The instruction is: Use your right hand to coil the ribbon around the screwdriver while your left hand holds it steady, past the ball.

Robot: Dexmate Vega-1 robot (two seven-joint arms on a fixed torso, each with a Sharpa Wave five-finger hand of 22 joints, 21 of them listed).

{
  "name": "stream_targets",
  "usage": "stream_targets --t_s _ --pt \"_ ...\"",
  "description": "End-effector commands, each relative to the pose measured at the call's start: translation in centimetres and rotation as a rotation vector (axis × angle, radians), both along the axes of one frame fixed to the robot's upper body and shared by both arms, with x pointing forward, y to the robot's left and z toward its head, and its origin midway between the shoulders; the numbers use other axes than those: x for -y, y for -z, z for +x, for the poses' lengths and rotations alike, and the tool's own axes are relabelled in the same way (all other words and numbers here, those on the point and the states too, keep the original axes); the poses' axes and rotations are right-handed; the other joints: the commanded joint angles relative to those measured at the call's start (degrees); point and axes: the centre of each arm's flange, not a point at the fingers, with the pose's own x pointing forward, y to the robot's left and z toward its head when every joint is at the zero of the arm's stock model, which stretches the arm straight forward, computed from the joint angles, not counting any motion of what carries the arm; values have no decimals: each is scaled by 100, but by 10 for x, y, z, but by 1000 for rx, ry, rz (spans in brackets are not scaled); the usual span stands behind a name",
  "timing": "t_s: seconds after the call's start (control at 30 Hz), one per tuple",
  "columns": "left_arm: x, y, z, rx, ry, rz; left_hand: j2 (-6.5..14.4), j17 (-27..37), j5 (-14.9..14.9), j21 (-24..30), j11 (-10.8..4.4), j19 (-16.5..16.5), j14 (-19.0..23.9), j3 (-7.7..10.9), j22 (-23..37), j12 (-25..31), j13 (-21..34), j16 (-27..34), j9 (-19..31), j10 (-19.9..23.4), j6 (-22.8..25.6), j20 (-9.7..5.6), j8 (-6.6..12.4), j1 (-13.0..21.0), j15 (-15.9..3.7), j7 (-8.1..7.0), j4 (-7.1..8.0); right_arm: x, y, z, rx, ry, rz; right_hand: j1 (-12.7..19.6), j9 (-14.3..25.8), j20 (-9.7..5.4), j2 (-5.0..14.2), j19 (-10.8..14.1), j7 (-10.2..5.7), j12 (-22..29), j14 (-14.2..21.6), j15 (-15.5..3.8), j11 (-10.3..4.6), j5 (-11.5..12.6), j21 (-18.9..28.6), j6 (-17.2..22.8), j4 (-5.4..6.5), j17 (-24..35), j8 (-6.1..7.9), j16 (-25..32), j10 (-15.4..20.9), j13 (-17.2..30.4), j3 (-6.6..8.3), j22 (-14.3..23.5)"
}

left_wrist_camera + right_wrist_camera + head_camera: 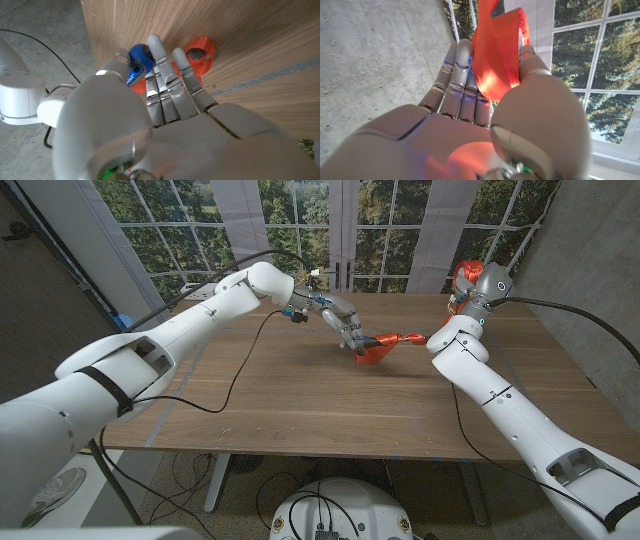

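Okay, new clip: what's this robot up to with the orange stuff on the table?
It is winding an orange ribbon around a screwdriver. The left hand grips the screwdriver near the table's middle, where some ribbon is bunched. The right hand holds a loop of the ribbon raised at the table's far right side. A strand stretches between the two hands.

The head view looks down from above over the wooden table (300,395) toward the windows (300,225), both arms reaching away from it. The left wrist view sits close behind the left hand (165,100), facing along its fingers at the tabletop (turned, floor to one side). The right wrist view sits just behind the right hand (480,95), facing window and wall. Head and left wrist views share the screwdriver (137,62) by the left hand's fingertips.
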Motion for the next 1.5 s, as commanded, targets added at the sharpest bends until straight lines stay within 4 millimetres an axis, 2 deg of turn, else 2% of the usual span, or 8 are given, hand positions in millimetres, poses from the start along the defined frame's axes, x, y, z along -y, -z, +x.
stream_targets --t_s 0.03,0.27,0.33,0.6,0.93,1.5 --pt "3 7 1 59 -78 17 622 -12 24 28 -906 17 64 461 10 8 338 -3 136 968 803 7 9 609 -245 -323 -195 -29 -14 -29 103 -112 -77 514 761 -35 545 -8 -248 480 177 -768 -376 25 31 1289 -125 23 370 14 576 563 171 12" --pt "3 8 1 91 -106 18 621 -9 21 32 -904 24 53 450 8 4 333 2 129 976 811 -2 8 620 -240 -296 -198 -57 -24 -44 133 -167 -156 511 761 -36 545 -4 -250 487 199 -771 -370 27 34 1288 -124 13 370 12 580 572 169 13" --pt "2 8 1 116 -122 14 619 3 21 34 -903 26 46 450 8 4 344 8 130 964 814 4 10 626 -239 -299 -202 -62 -26 -46 142 -209 -155 508 761 -38 543 5 -244 490 181 -784 -369 27 37 1290 -124 24 370 7 572 581 170 13" --pt "-7 4 -4 235 -191 -31 617 -28 18 37 -913 35 74 443 6 -5 325 7 138 981 811 -1 13 637 -250 -303 -205 -74 -21 -57 106 -177 -202 510 765 -38 541 28 -246 491 196 -787 -367 30 47 1286 -128 37 369 10 569 586 174 13" --pt "-22 -1 -2 269 -244 -77 617 -48 16 40 -945 45 86 434 4 -2 342 6 134 976 814 -1 12 642 -251 -312 -201 -65 -8 -72 107 -121 -195 511 765 -34 533 28 -253 490 203 -761 -366 32 48 1292 -133 45 368 -2 580 579 185 12" --pt "-32 -2 0 285 -276 -102 612 -44 16 38 -925 48 90 431 2 -10 334 14 116 987 818 -11 3 646 -248 -322 -196 -53 10 -68 65 -95 -156 491 767 -27 526 21 -254 484 219 -777 -383 33 47 1298 -126 43 367 -18 594 562 186 12"
